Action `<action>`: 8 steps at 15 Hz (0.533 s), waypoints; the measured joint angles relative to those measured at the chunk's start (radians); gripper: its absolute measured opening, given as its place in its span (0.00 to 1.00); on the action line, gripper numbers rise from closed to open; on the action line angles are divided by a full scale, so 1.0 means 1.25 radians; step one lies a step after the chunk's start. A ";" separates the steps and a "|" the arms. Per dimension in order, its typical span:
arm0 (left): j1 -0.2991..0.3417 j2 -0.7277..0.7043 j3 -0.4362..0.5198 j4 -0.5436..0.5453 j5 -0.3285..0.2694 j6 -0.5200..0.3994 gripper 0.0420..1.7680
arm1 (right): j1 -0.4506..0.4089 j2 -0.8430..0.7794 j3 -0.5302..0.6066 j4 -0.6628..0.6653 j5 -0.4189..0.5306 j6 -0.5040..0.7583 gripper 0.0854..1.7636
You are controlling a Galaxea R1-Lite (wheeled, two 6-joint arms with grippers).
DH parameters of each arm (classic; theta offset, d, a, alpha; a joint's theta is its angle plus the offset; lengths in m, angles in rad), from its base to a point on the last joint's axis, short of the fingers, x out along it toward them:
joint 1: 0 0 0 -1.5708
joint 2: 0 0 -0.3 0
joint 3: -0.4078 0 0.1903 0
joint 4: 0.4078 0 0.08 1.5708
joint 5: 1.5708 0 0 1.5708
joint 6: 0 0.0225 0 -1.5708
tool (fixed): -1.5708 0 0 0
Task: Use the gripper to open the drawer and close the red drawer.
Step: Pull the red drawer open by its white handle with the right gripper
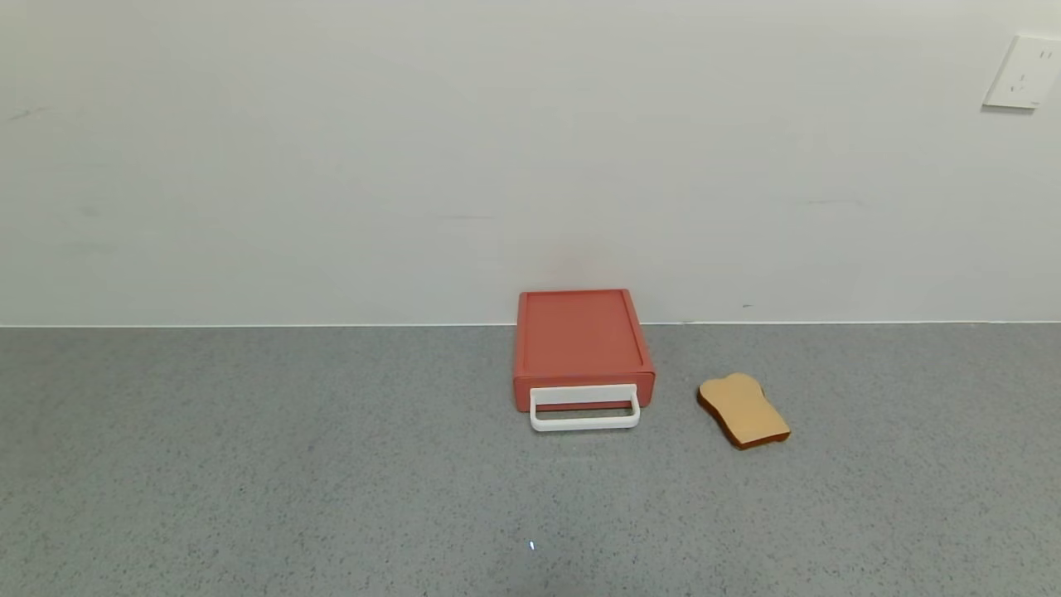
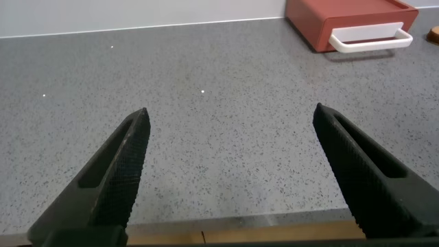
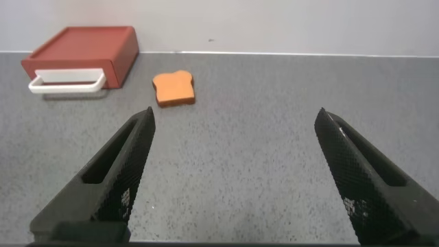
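The red drawer [image 1: 582, 344] sits against the white wall at the back middle of the grey counter, tray pushed in, its white loop handle [image 1: 585, 409] facing me. It also shows in the left wrist view [image 2: 346, 19] and the right wrist view [image 3: 82, 55]. My left gripper [image 2: 231, 120] is open and empty, well above the counter's near edge, far from the drawer. My right gripper [image 3: 234, 120] is open and empty, also back near the front of the counter. Neither gripper shows in the head view.
A tan bread slice [image 1: 743, 411] lies flat on the counter just right of the drawer; it also shows in the right wrist view [image 3: 174, 89]. A white wall socket [image 1: 1024, 72] is at the upper right. The grey counter [image 1: 249, 464] is bounded behind by the wall.
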 joint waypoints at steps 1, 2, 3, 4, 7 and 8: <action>0.000 0.000 0.000 0.000 0.000 0.001 0.97 | 0.002 0.029 -0.035 0.004 0.000 0.000 0.97; 0.000 0.000 0.001 0.000 0.000 0.002 0.97 | 0.005 0.067 -0.074 0.007 0.001 -0.001 0.97; -0.001 0.000 0.001 0.000 -0.001 0.002 0.97 | 0.009 0.111 -0.111 0.006 0.003 0.000 0.97; -0.001 0.000 0.001 0.000 -0.001 0.002 0.97 | 0.011 0.161 -0.150 0.007 0.009 -0.001 0.97; -0.001 0.000 0.001 0.001 -0.001 0.001 0.97 | 0.018 0.350 -0.296 0.006 0.047 -0.001 0.97; -0.001 0.000 0.001 0.001 -0.001 -0.001 0.97 | 0.020 0.420 -0.350 0.006 0.064 -0.001 0.97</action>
